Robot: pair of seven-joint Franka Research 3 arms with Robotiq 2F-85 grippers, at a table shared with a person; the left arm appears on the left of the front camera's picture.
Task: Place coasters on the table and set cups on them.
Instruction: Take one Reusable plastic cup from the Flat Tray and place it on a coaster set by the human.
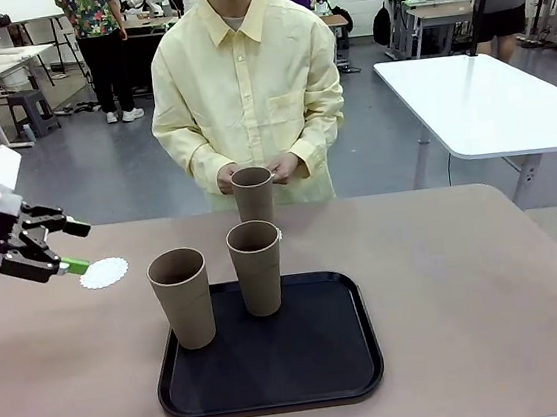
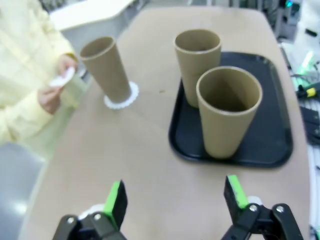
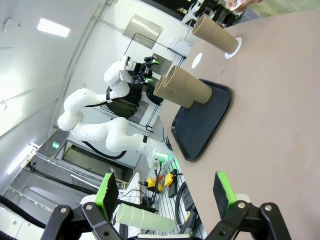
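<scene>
Two brown cups [image 1: 182, 298] [image 1: 256, 267] stand on the black tray [image 1: 277, 370]. A third cup [image 1: 253, 193] [image 2: 105, 67] stands upright on a lacy white coaster [image 2: 121, 98] at the table's [image 1: 470, 297] far edge, in front of the person. The person's hand [image 2: 50, 95] holds another coaster [image 2: 62, 77]. One more coaster [image 1: 104, 273] lies flat on the table at the left. My left gripper [image 1: 80, 247] [image 2: 175, 197] is open with nothing between its fingers. My right gripper [image 3: 165, 192] is open and holds nothing, well back from the tray [image 3: 200, 120].
A white-topped table [image 1: 487, 94] stands behind at the right. The tabletop right of the tray is bare. Other people stand far back in the room.
</scene>
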